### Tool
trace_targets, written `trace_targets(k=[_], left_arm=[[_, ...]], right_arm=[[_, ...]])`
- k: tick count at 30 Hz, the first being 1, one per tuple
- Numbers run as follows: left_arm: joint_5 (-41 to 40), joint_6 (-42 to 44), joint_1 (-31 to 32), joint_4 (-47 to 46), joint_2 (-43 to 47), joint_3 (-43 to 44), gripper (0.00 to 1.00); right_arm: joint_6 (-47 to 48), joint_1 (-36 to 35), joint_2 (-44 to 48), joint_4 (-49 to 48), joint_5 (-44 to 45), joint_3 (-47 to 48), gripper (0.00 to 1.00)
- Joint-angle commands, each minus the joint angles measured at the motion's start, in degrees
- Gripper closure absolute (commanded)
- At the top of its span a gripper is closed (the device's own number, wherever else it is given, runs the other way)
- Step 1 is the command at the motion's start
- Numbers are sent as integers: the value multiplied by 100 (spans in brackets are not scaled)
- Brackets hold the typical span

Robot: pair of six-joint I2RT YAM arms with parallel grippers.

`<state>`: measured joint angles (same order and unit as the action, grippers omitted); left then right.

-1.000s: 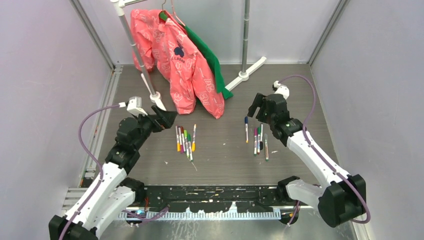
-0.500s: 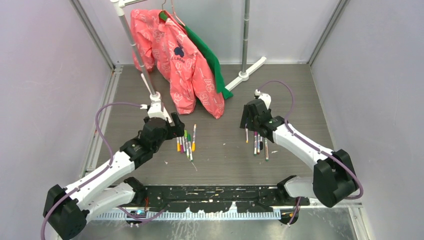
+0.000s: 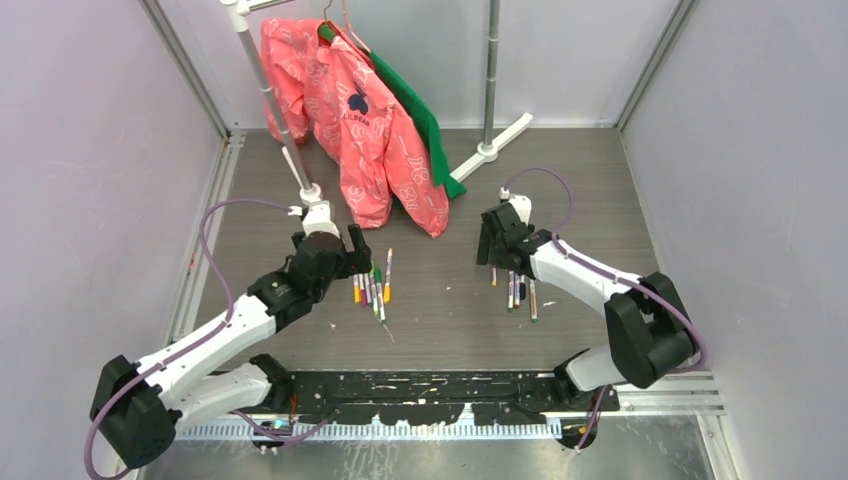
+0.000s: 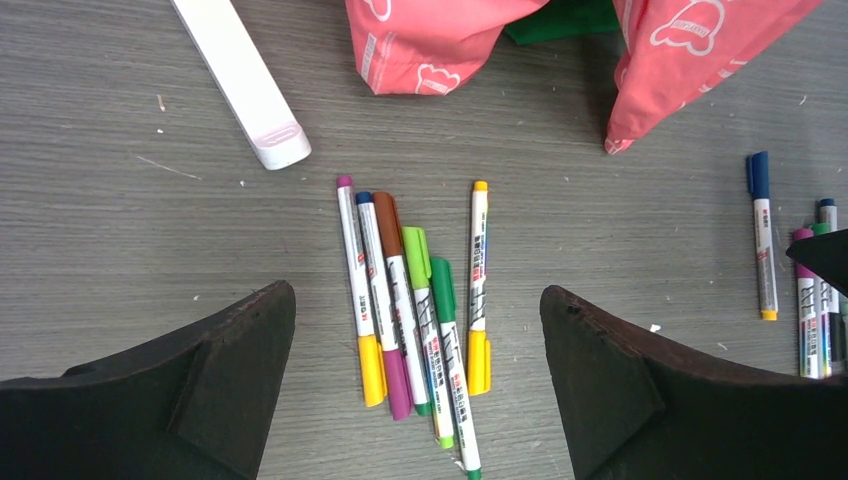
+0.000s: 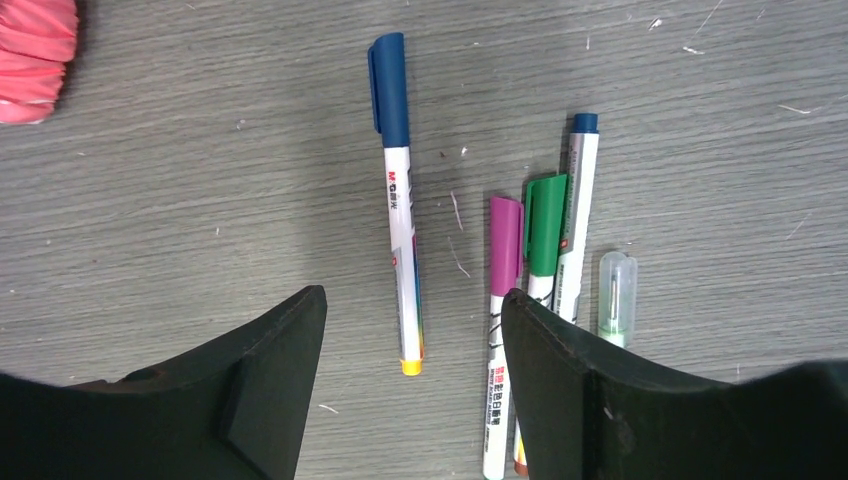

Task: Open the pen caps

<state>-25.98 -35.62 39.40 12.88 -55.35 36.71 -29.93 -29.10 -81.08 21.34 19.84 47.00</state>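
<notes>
- Pen caps (image 4: 371, 368) are fitted on pens (image 4: 399, 290) laid on the bench (image 4: 120, 250), near a pink jacket (image 3: 375, 130) and rack foot (image 4: 245, 85).
- Six pens are counted below the released left gripper (image 4: 415, 295), five below the released right gripper (image 5: 413, 297).

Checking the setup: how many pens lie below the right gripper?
5. The blue-capped pen lies apart; the magenta-capped pen, green-capped pen, blue-ended pen and clear-capped pen are bunched beside it. The right gripper may hide others.
</notes>
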Motion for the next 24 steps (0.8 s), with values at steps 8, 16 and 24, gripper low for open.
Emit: trace_targets(k=[8, 16, 24], left_arm=[[-215, -77, 51, -193, -141, 205, 9], [-217, -94, 58, -251, -221, 182, 9], [-126, -130, 57, -312, -375, 209, 9]], right_arm=[[4, -28, -482, -276, -13, 302, 37], [31, -26, -779, -436, -148, 293, 47], [-18, -25, -943, -576, -286, 174, 56]])
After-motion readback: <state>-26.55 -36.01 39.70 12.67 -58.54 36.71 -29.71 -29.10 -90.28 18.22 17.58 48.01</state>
